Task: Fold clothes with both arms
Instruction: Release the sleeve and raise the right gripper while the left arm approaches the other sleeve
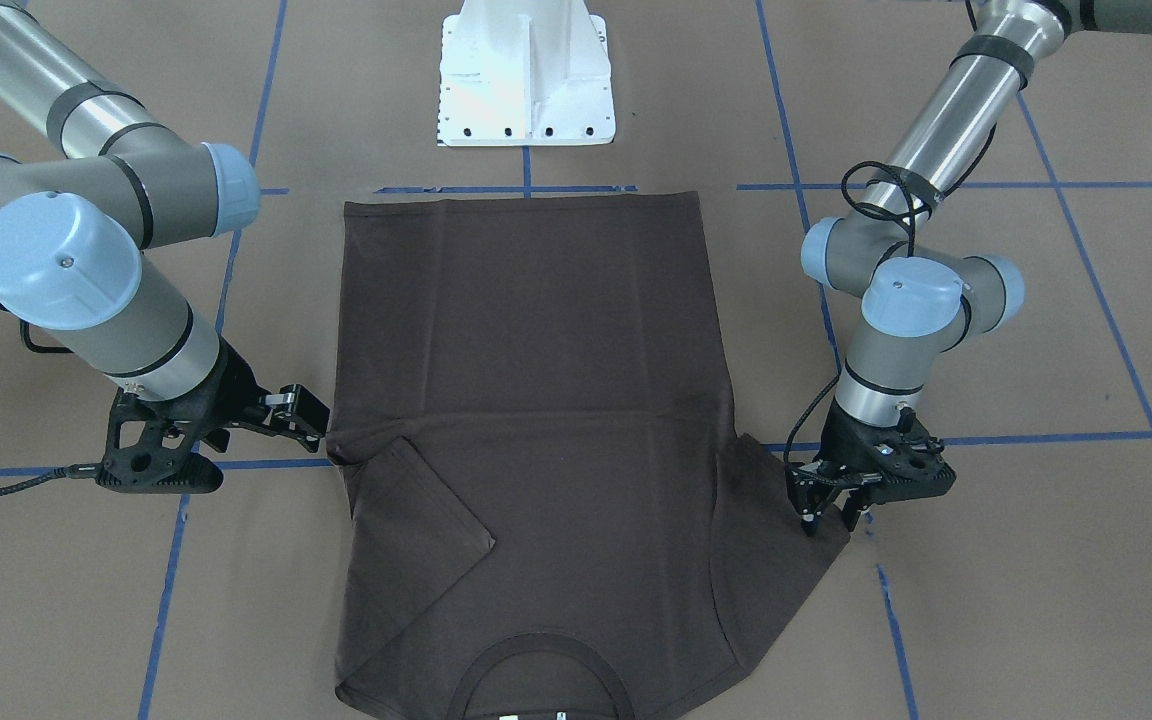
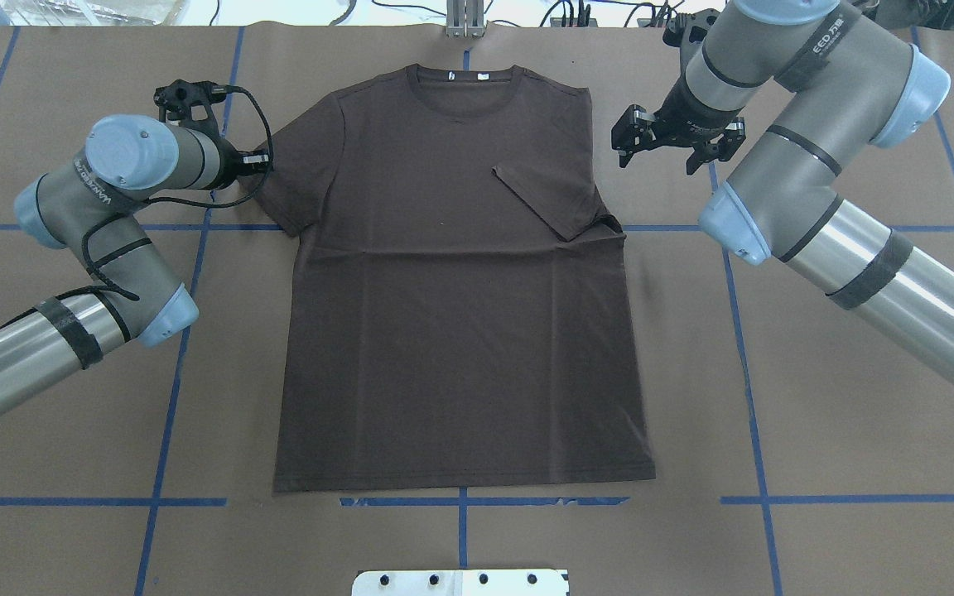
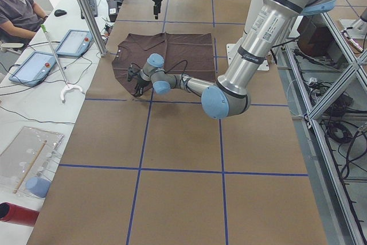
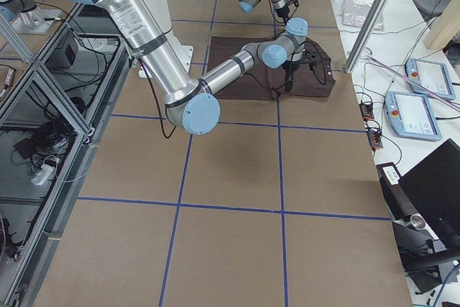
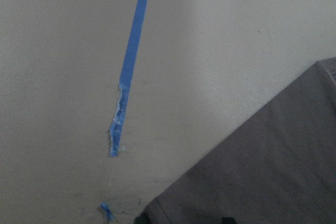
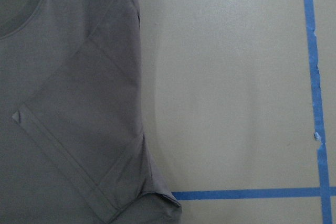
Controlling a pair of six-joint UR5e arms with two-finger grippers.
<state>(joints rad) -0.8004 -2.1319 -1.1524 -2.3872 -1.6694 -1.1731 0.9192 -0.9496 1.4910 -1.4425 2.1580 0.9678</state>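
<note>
Paper-covered table (image 2: 816, 397) bearing a dark brown T-shirt (image 2: 460, 314), flat at centre, its right-hand sleeve folded inward. Left gripper (image 1: 828, 520) at the spread sleeve's edge, fingers apart. Right gripper (image 2: 628, 147) just beside the shirt; fingers wide open.

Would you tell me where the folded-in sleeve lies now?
In the overhead view, the folded sleeve lies on the T-shirt's right side, beside the right gripper.

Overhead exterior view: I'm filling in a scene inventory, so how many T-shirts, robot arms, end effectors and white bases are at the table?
T-shirt: 1
Arms: 2 (left arm, right arm)
End effectors: 2 (left end effector, right end effector)
White base: 1
Total: 6
</note>
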